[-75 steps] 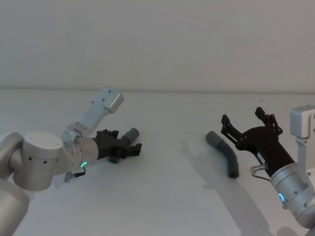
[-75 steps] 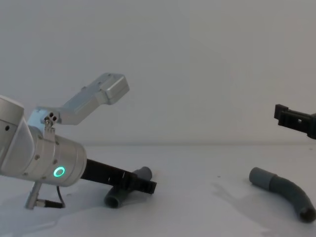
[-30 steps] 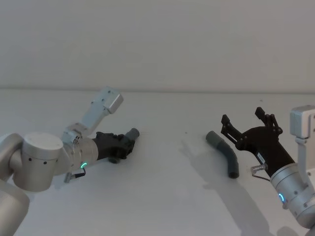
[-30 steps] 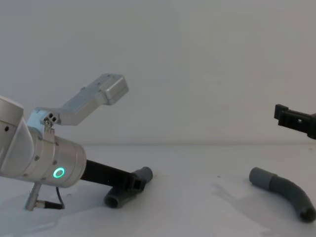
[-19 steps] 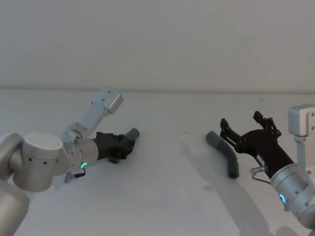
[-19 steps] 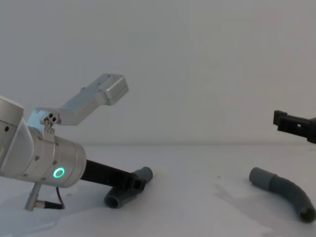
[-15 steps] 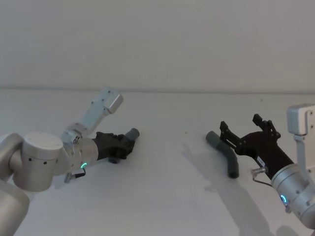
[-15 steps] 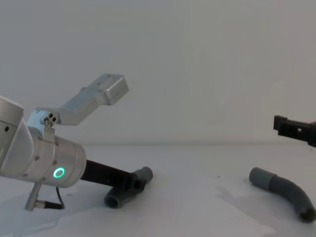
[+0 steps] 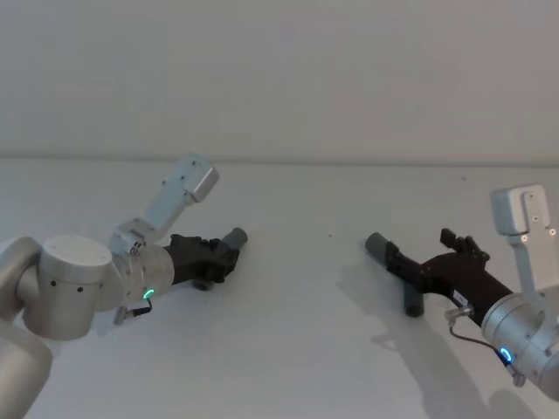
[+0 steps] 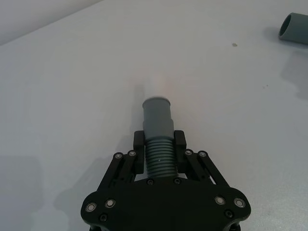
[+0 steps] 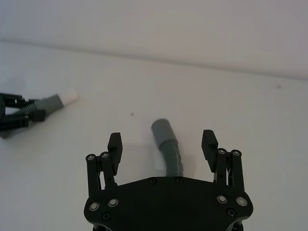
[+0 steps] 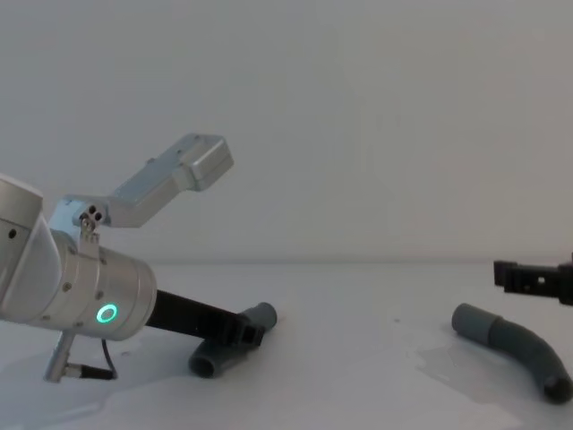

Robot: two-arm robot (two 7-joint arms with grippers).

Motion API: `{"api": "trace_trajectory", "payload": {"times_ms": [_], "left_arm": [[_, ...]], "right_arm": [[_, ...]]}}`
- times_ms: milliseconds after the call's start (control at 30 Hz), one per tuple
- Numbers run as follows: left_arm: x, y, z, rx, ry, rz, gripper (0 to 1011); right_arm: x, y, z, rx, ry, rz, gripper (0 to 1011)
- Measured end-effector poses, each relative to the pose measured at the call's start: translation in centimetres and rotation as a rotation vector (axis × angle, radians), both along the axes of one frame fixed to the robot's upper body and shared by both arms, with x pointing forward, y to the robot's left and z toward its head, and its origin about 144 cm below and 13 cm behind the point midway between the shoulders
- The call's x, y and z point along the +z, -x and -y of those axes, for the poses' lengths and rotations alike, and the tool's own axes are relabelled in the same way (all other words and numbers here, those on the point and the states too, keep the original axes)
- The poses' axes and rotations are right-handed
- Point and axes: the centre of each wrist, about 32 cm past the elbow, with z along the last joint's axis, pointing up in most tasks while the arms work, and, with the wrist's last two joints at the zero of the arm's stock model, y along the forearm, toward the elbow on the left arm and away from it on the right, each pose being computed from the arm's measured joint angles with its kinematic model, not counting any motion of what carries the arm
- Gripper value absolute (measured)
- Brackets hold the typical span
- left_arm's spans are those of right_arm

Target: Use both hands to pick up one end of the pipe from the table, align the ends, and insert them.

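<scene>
Pipe is in two pieces, well apart on the white matte worktop (image 9: 297,349). On the robot's left lies the short dark-grey ribbed hose piece (image 10: 159,161) with a grey cuff. The black two-fingered left gripper (image 10: 159,144) is clamped on its ribs just behind the cuff. 2.5 s ago those fingers were spread around it; they had closed by a second ago, and nothing has moved there since. In the chest view its far end looks to rest on the worktop, so I judge it gripped but not lifted. On the right lies the curved dark-grey ribbed hose piece (image 11: 172,161) with a plain grey socket cuff (image 11: 162,131). Over the last second the black right gripper (image 11: 162,141) dropped from hovering beside it. It is now still above the hose with fingers wide open, not yet around it. Probably no contact yet, but I can't be sure from these angles. So the left grasp is done and the right grasp is next; lift, align and insert all remain. No brand, label or writing is legible. The only markings are a small white label on the right gripper, a green ring light (image 9: 147,293) on the left arm and a blue light (image 9: 505,353) on the right arm.
</scene>
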Motion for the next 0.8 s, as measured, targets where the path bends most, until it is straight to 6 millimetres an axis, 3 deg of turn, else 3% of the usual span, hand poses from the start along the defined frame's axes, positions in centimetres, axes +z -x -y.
{"api": "trace_trajectory", "payload": {"times_ms": [800], "left_arm": [[0.0,0.0,0.0,0.0,0.0,0.0,342]], "right_arm": [[-1.3,-2.7,-0.2,0.034,0.065,-0.096,1001]]}}
